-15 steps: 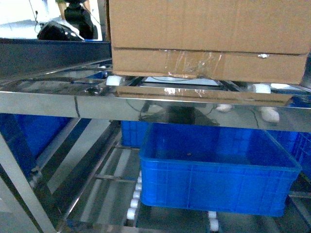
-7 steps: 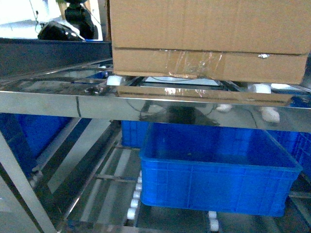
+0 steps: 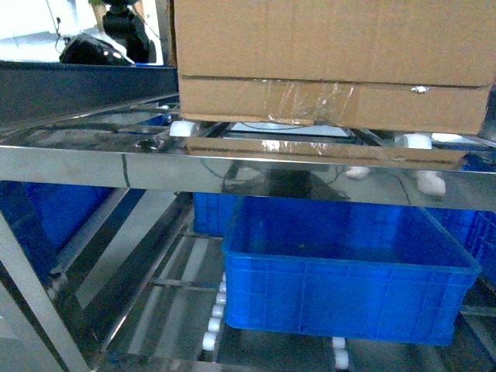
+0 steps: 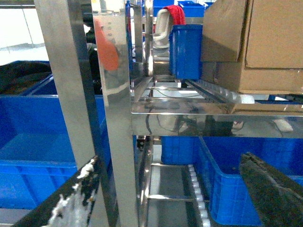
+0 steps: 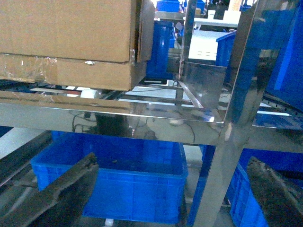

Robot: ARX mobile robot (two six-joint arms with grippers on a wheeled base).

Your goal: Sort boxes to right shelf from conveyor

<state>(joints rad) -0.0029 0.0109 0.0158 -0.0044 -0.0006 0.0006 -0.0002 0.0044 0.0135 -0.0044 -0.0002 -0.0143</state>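
Observation:
A large brown cardboard box (image 3: 333, 46) with clear tape on its seam rests on the white rollers of the steel right shelf's (image 3: 116, 167) upper level. Neither gripper shows in the head view. In the left wrist view my left gripper (image 4: 168, 163) is open and empty, low in front of a shelf post (image 4: 118, 118), with the box (image 4: 265, 42) up to the right. In the right wrist view my right gripper (image 5: 171, 161) is open and empty below the box (image 5: 66, 33), with a shelf post (image 5: 236, 118) in front of it. The conveyor is out of view.
A blue plastic crate (image 3: 349, 287) sits on the roller level under the box. More blue crates stand at the left (image 4: 38, 137) and behind on the upper level (image 4: 187, 49). A dark bar (image 3: 77, 89) crosses the upper left.

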